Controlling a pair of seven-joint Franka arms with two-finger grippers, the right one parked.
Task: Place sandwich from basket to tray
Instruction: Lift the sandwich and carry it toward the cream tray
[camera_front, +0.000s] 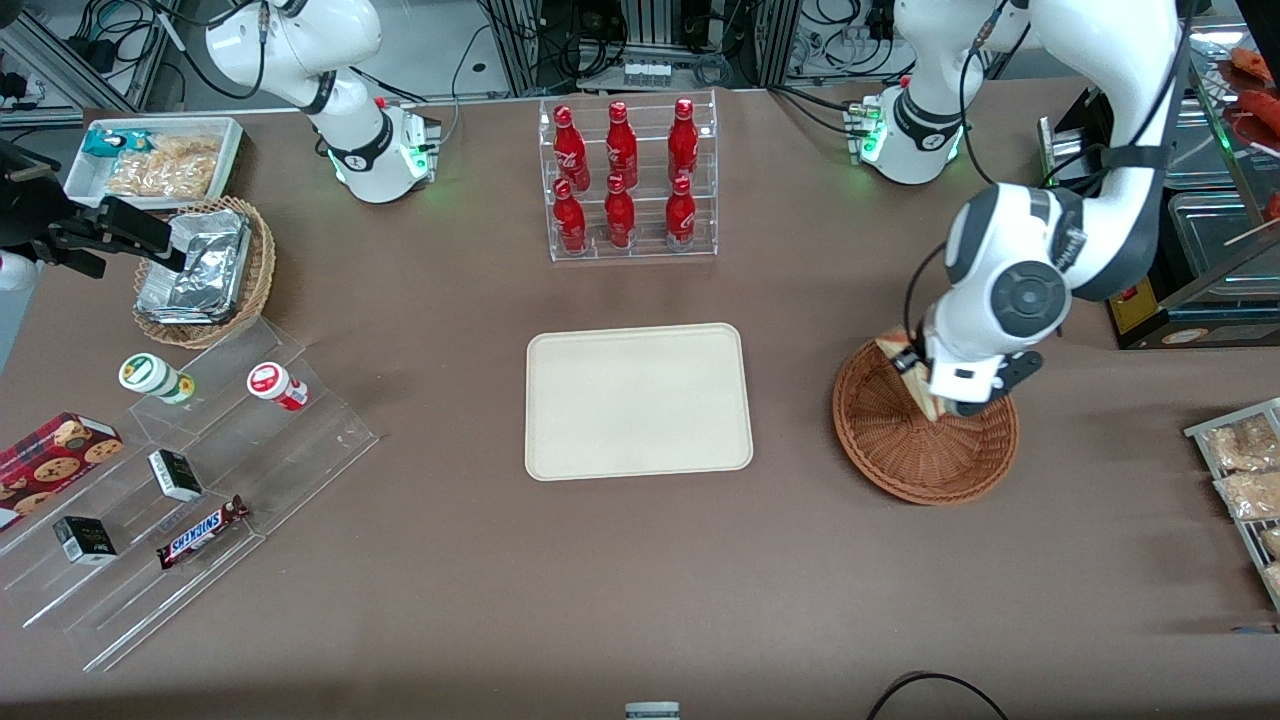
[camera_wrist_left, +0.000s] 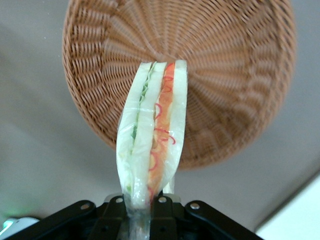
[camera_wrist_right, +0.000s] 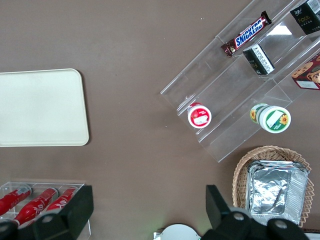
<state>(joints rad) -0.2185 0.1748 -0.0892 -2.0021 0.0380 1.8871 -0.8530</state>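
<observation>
Nearest the front camera, toward the parked arm's end of the table, a stepped clear acrylic display rack (camera_front: 190, 480) carries a Snickers bar (camera_front: 203, 531), 2 small dark boxes and 2 round-lidded cups; none of it belongs to the job.

Farther in, at the middle of the brown table, lies the flat cream-beige rectangular tray with rounded corners and a low rim (camera_front: 638, 400). Nothing rests on it, so the placing step is not yet done.

Beside the tray, toward the working arm's end, sits the round, shallow, reddish-brown woven wicker basket (camera_front: 925, 440). The left arm's black two-finger gripper (camera_front: 925, 385) hangs over the basket's farther half, and its fingers are pinched on one end of the small triangular sandwich wedge of pale bread in clear film (camera_wrist_left: 152, 135). In the wrist view the wedge juts out from the clamp with green lettuce and orange-red filling showing along its cut edge, and the basket's weave lies under it with no sandwich left inside. The wedge looks raised off the weave, though from the front I cannot tell how much clearance it has.

By my reading the grasp is made and the lift is underway or just finished. Left to do: carry the sandwich sideways over the bare table to the tray, lower it inside the rim, and release.

Farthest from the camera stands a clear rack of 6 red bottles (camera_front: 625, 180), well apart from that path.
</observation>
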